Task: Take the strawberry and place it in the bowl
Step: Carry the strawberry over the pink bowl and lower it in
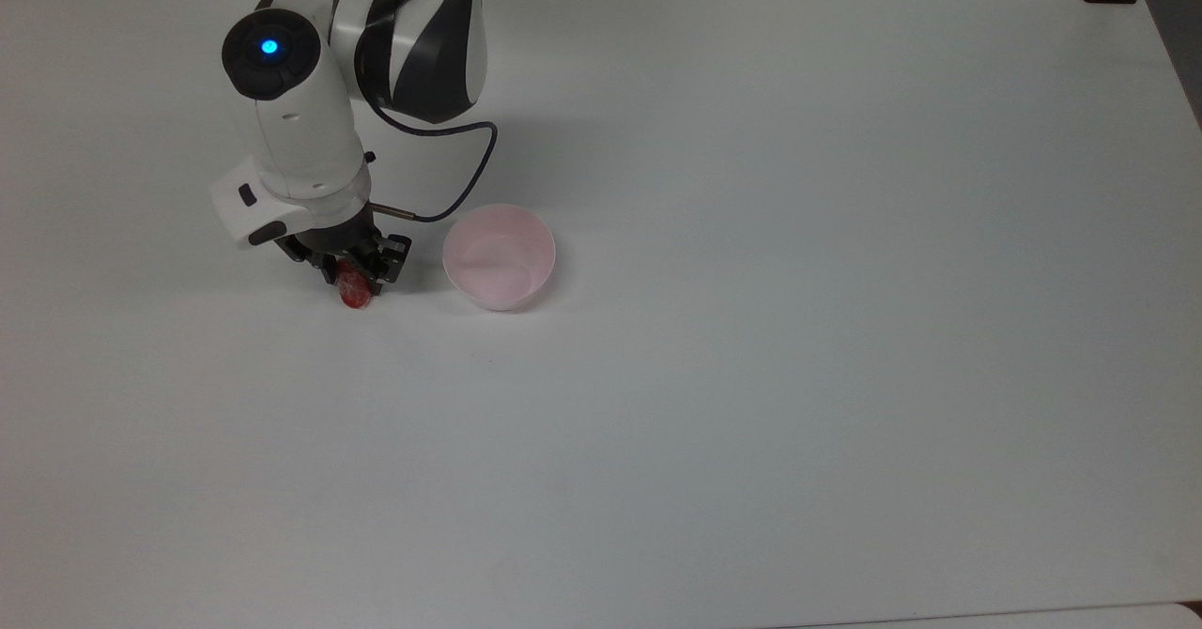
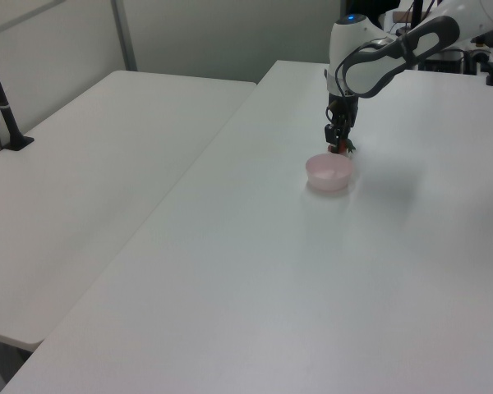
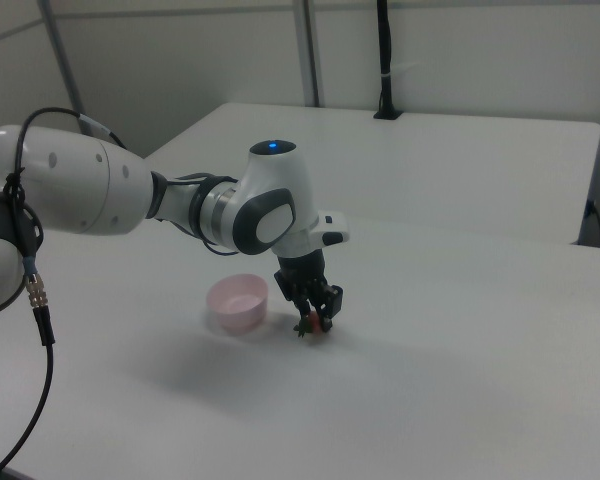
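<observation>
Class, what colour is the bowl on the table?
Pale pink; the bowl shows best in the top view.

in the top view we find the strawberry (image 1: 354, 290) on the table (image 1: 751, 329) under the gripper (image 1: 354, 270), with the bowl (image 1: 499, 255) near it on the top view's right.

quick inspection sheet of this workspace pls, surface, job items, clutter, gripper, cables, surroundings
surface: plain white table, bare apart from the job's things
job's things: small glossy red strawberry lying on the table; round pale pink bowl upright and holding nothing, beside it on the top view's right, apart
clutter: nothing seen
gripper: black two-finger gripper down at the strawberry, a finger on each side, strawberry on the table
cables: dark cable looping from the wrist above the table
surroundings: second white table on the left view's left; black post clamped on it
</observation>
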